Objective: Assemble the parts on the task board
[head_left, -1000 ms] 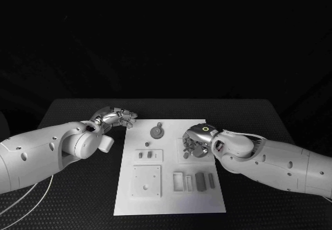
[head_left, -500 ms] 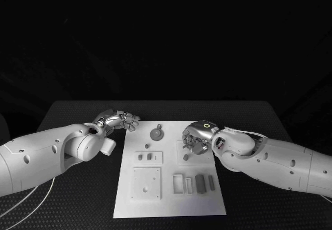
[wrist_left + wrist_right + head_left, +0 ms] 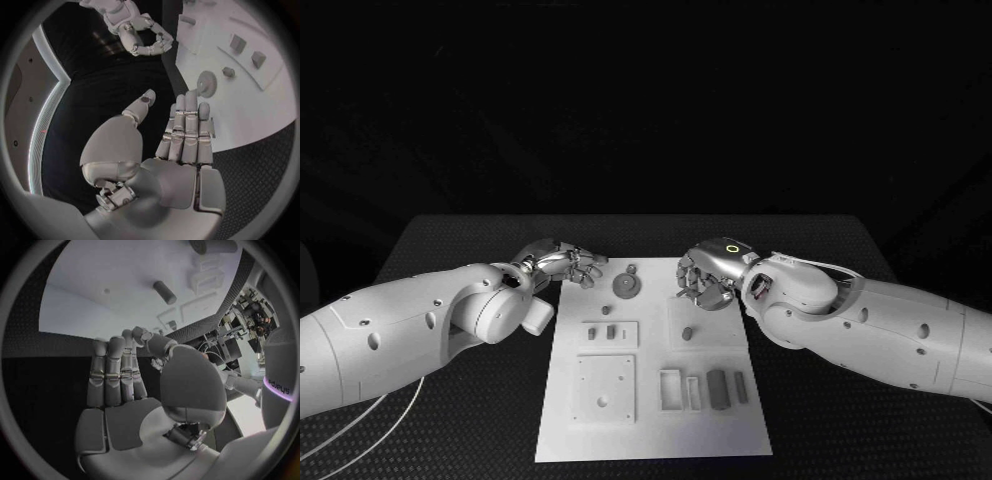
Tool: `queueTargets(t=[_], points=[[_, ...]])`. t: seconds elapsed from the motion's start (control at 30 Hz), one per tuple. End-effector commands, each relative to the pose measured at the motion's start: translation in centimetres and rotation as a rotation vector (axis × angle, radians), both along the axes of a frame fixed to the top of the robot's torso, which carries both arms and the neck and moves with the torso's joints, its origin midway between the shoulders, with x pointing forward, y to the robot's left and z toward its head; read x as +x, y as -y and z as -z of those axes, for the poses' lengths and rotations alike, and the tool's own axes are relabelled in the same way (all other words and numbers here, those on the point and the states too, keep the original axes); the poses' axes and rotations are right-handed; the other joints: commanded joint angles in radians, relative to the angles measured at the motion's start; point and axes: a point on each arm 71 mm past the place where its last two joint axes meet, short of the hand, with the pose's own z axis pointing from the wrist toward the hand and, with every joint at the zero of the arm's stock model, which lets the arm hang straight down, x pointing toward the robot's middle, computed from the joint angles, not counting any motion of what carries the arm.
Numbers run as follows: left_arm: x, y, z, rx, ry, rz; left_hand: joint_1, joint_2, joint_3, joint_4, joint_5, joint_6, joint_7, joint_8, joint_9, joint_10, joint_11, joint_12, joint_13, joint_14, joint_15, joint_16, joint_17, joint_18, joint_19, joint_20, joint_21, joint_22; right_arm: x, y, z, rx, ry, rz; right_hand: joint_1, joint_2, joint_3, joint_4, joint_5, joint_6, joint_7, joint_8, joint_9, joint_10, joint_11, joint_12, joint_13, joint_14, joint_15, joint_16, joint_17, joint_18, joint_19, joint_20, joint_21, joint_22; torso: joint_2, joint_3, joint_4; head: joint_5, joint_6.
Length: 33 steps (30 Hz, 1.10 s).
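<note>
Black table (image 3: 459,240) (surface seemingly textured), white task board (image 3: 653,440) lying flat mid-table

Small grey parts (image 3: 717,385) on white task board (image 3: 653,425)

A black, finely textured table (image 3: 459,235) stands before an unlit, uniformly dark backdrop.

1. The only lettering I could find stood on the robot's own white casing at the edge of the right wrist view: a short dark word printed above a violet glowing strip, too small and bent for me to read.
2. The task board (image 3: 655,400) carried no print, number or label that I could make out.
3. The right hand (image 3: 708,277) bore a small lit green ring on its back, a light and not a letter.
</note>
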Motion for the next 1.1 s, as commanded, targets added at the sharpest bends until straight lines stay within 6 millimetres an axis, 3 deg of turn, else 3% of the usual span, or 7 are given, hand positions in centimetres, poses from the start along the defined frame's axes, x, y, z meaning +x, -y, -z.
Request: queueTargets(t=[0.03, 0.13, 0.2, 0.37, 0.63, 1.1], points=[[-0.3, 1.2, 0.3, 0.103, -0.045, 0.057, -0.032, -0.003, -0.009, 0.018, -0.007, -0.001, -0.004, 0.007, -0.002, 0.004, -0.001, 0.000, 0.001, 0.008, -0.002, -0.007, 0.008, 0.013, 0.009, 0.000, -0.007, 0.003, -0.1, -0.3, -0.6, 0.022, 0.005, 0.003, -0.010, 0.003, 0.008, 0.000, 0.000, 0.007, 0.001, 0.006, 0.002, 0.008, 0.001, 0.004, 0.001, 0.007, 0.001, 0.005, 0.001, 0.008, 0.006, 0.001, 0.004, 0.003, -0.001, -0.0004, -0.0012, 0.000, 0.008], [-0.5, 2.5, 0.4, 0.138, -0.057, 0.109, -0.059, 0.000, -0.025, 0.029, -0.008, -0.001, -0.005, 0.008, -0.003, 0.005, -0.003, 0.000, 0.001, 0.009, -0.003, -0.009, 0.015, 0.014, 0.009, -0.001, -0.010, 0.005, -0.2, -0.6, -1.1, 0.030, 0.013, -0.004, -0.010, 0.003, 0.008, 0.000, 0.000, 0.007, 0.001, 0.006, 0.002, 0.008, 0.001, 0.004, 0.001, 0.007, 0.001, 0.005, 0.002, 0.008, 0.006, 0.001, 0.004, 0.003, 0.000, -0.0007, 0.0000, -0.001, 0.014], [-0.6, 3.4, 0.3, 0.158, -0.053, 0.136, -0.097, 0.003, -0.045, 0.046, -0.043, -0.002, -0.006, 0.007, -0.004, 0.005, -0.003, -0.001, 0.001, 0.009, -0.004, -0.014, 0.023, 0.016, 0.008, -0.003, -0.015, 0.006, -0.2, -0.8, -1.3, 0.036, 0.018, -0.009, -0.010, 0.003, 0.008, 0.000, 0.000, 0.007, 0.001, 0.006, 0.002, 0.008, 0.001, 0.004, 0.002, 0.007, 0.001, 0.005, 0.002, 0.008, 0.006, 0.000, 0.004, 0.003, 0.000, -0.0009, 0.0005, 0.000, 0.017], [-0.6, 5.3, 0.1, 0.176, -0.058, 0.188, -0.117, 0.013, -0.055, 0.058, -0.046, -0.005, -0.007, 0.005, -0.006, 0.004, -0.004, -0.001, 0.001, 0.010, -0.005, -0.018, 0.031, 0.018, 0.009, -0.004, -0.019, 0.008, -0.3, -1.5, -1.8, 0.049, 0.026, -0.023, -0.010, 0.003, 0.009, -0.001, 0.000, 0.007, 0.001, 0.006, 0.003, 0.008, 0.001, 0.004, 0.002, 0.007, 0.001, 0.005, 0.002, 0.008, 0.007, 0.000, 0.004, 0.004, 0.000, -0.0006, 0.0003, 0.004, 0.027], [-0.9, 7.4, 0.2, 0.154, -0.109, 0.263, -0.122, 0.033, -0.056, 0.065, -0.046, -0.009, -0.005, 0.003, -0.009, 0.002, -0.003, -0.002, 0.000, 0.007, -0.004, -0.023, 0.038, 0.018, 0.008, -0.003, -0.022, 0.011, -0.3, -2.1, -2.1, 0.065, 0.036, -0.033, -0.010, 0.002, 0.010, -0.001, 0.000, 0.007, 0.001, 0.005, 0.003, 0.008, 0.000, 0.004, 0.004, 0.008, 0.001, 0.004, 0.002, 0.008, 0.008, -0.001, 0.005, 0.004, 0.000, 0.0005, 0.0011, 0.005, 0.031], [-1.7, 9.3, 0.1, 0.092, -0.136, 0.322, -0.129, 0.058, -0.058, 0.077, -0.045, -0.016, 0.000, -0.001, -0.013, -0.005, 0.000, -0.005, -0.001, 0.000, -0.001, -0.034, 0.047, 0.018, 0.002, 0.000, -0.030, 0.014, -0.3, -2.8, -2.1, 0.071, 0.029, -0.047, -0.010, 0.003, 0.012, -0.001, 0.000, 0.007, 0.001, 0.005, 0.004, 0.008, 0.000, 0.004, 0.005, 0.008, 0.000, 0.004, 0.003, 0.008, 0.009, -0.001, 0.005, 0.005, 0.001, 0.0000, 0.0003, 0.003, 0.032]])
